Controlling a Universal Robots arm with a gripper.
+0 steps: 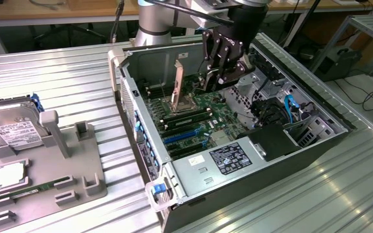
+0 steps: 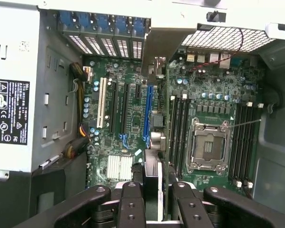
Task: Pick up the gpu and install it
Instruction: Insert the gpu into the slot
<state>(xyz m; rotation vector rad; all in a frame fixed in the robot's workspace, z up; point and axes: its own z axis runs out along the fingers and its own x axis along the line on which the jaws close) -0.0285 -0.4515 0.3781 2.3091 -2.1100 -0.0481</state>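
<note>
Holding the gpu (image 1: 179,77) edge-on between narrowed fingers, the gripper (image 1: 220,73) hangs inside the open computer case (image 1: 329,131) above the motherboard (image 2: 128,118). Pickup is done; the card appears not yet seated in a slot.

1. The gpu (image 1: 179,80) was a thin flat card with a long narrow metal bracket along one end.
2. It stood upright on edge inside the open computer case (image 1: 316,141), bracket end toward the rear wall.
3. In the wrist view the gpu (image 2: 160,95) ran edge-on over the motherboard (image 2: 213,90), between the blue expansion slot (image 2: 148,111) and the memory slots (image 2: 179,128).
</note>
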